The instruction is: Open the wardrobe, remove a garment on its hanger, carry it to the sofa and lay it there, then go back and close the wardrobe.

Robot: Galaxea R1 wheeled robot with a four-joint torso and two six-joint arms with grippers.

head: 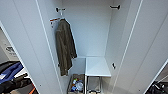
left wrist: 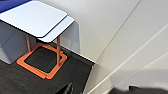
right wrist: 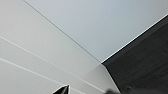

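The wardrobe [head: 92, 32] stands straight ahead with both white doors swung wide, the left door [head: 27, 50] and the right door [head: 145, 50] framing the head view. Inside, an olive-green jacket [head: 65, 47] hangs on a white hanger [head: 61, 18] at the left end of the rail. My left gripper [left wrist: 100, 92] is open and empty, low beside a white door panel [left wrist: 120, 37]. My right gripper [right wrist: 87, 92] is also open, close to a white panel [right wrist: 37, 50] where it meets the dark floor [right wrist: 145, 62].
A white box shelf [head: 97, 66] and a bin of small items [head: 76, 85] sit on the wardrobe floor. A white-topped side table on an orange frame [left wrist: 37, 20] stands on dark carpet by the left door. Blue and dark things [head: 10, 71] lie beyond that door.
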